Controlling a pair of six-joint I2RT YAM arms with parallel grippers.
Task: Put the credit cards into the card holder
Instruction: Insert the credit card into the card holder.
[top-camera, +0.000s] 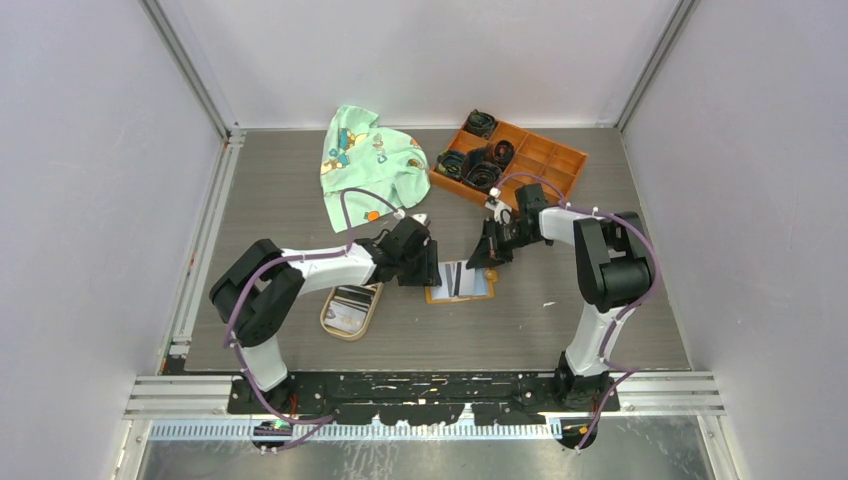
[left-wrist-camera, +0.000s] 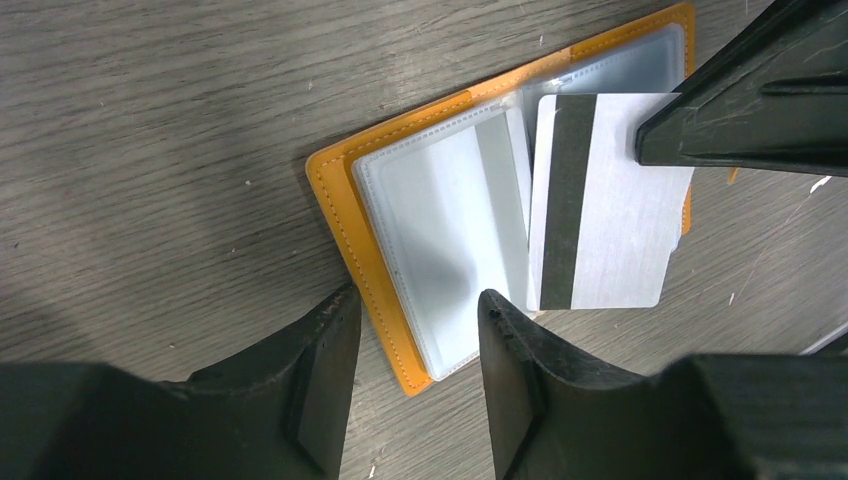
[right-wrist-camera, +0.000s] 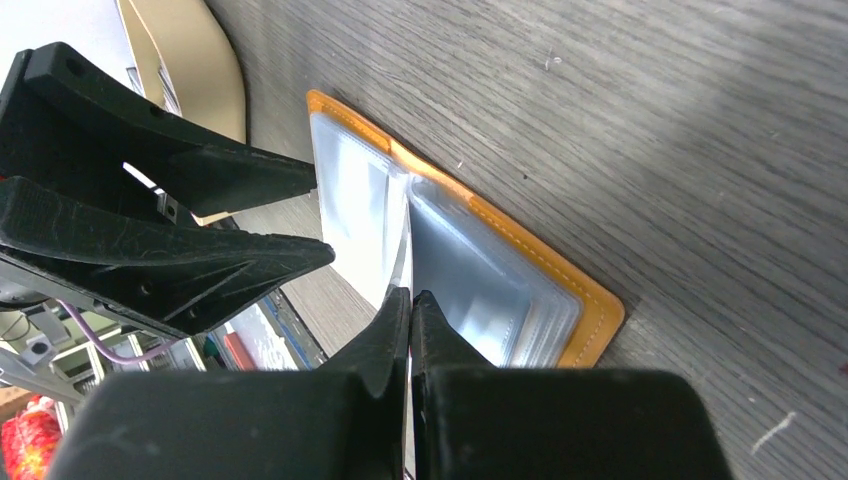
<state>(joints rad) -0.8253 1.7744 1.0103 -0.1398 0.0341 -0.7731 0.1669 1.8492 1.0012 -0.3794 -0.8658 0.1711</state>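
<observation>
Grey wood-grain tabletop (top-camera: 300, 200) filled a white-walled enclosure, and everything on it is placed here from the card holder (left-wrist-camera: 440, 230). That orange wallet lay open and flat at the middle of the tabletop, between the two arms, clear sleeves facing up.

Beyond the card holder on its left lay a crumpled green printed cloth (top-camera: 365, 160). Beyond it on the right sat an orange compartmented tray (top-camera: 540, 160) with dark coiled items in some cells. Both were well apart from it and out of the way. Near the card holder's left side, a tan oval dish (top-camera: 328, 322) held the remaining credit cards (top-camera: 352, 298).

The left jaws stood partly apart over the card holder's far left corner, gripping nothing, probably there to steady it; contact could not be made out. The right jaws were closed tight on one corner of a white credit card (left-wrist-camera: 610, 220) with a dark stripe, held low over the card holder's right page, stripe edge toward the fold. That looked like lining it up with a sleeve mouth. Whether it had entered could not be told.
</observation>
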